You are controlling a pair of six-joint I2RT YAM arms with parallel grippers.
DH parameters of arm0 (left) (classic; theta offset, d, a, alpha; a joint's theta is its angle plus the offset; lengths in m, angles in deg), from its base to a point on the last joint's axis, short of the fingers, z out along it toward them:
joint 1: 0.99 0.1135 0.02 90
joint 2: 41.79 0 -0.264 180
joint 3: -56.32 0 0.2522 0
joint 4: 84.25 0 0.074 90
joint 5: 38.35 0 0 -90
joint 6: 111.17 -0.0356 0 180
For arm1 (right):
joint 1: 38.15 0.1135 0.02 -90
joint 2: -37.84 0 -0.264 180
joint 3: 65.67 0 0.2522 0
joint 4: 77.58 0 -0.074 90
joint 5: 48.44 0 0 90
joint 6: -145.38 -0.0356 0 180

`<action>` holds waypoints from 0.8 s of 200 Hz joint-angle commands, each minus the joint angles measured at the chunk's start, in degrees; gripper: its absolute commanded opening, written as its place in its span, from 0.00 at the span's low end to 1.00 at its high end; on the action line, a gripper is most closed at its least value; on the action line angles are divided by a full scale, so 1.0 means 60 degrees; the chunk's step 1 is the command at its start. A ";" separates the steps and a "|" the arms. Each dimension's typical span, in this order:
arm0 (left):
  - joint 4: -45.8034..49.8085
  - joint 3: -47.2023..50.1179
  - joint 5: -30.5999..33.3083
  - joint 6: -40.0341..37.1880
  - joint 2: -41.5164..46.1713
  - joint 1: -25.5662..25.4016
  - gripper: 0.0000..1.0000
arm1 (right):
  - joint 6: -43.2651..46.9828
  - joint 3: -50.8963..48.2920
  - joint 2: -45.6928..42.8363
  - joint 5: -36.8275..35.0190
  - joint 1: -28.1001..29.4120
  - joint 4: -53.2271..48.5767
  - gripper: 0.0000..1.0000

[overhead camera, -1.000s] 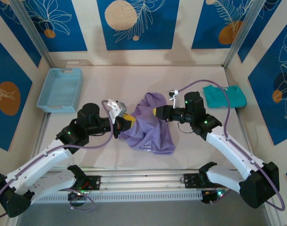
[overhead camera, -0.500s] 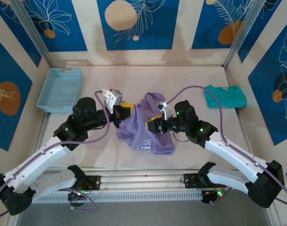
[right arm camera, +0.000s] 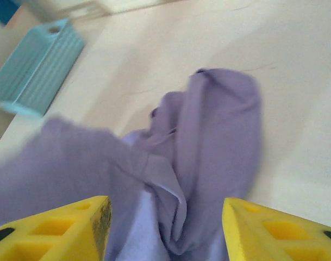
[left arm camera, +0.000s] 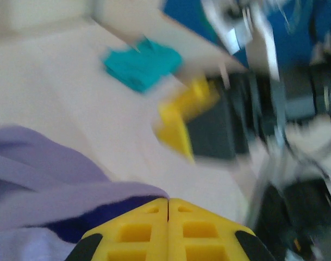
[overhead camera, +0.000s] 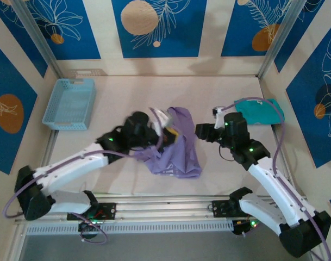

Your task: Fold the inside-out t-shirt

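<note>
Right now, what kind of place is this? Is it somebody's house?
Probably a robot practice booth, not a house: a left arm and right arm bolted to a metal rail, printed panels walling in the table, and a purple t-shirt, teal shirt and blue basket laid out.

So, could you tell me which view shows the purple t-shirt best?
Top external: the t-shirt shows nearly whole and sharp, crumpled. Right wrist gives cropped, partly blurred folds; left wrist a blurred edge.

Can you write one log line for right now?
left gripper: shut on lavender t-shirt | right gripper: open, empty
</note>
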 commanded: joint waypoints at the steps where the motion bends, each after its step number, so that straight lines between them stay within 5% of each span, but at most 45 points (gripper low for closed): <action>1: -0.0047 0.0274 -0.1106 -0.0392 -0.0743 -0.0786 0.00 | -0.0089 0.0362 -0.0251 0.0092 -0.0655 -0.0935 0.57; 69: 0.1522 0.0365 -0.1148 -0.0913 -0.0698 -0.0749 0.43 | -0.0102 -0.0212 0.0201 0.1950 -0.0648 -0.0719 0.57; 106: 0.1779 0.1148 -0.0071 0.0132 -0.0077 0.0200 0.47 | -0.0091 -0.0559 0.0316 0.1702 0.0390 -0.1191 0.56; 160: 0.1247 0.1158 0.0053 0.1147 -0.1414 0.0089 0.51 | -0.0772 -0.1223 0.0223 0.0375 0.1397 -0.1439 0.56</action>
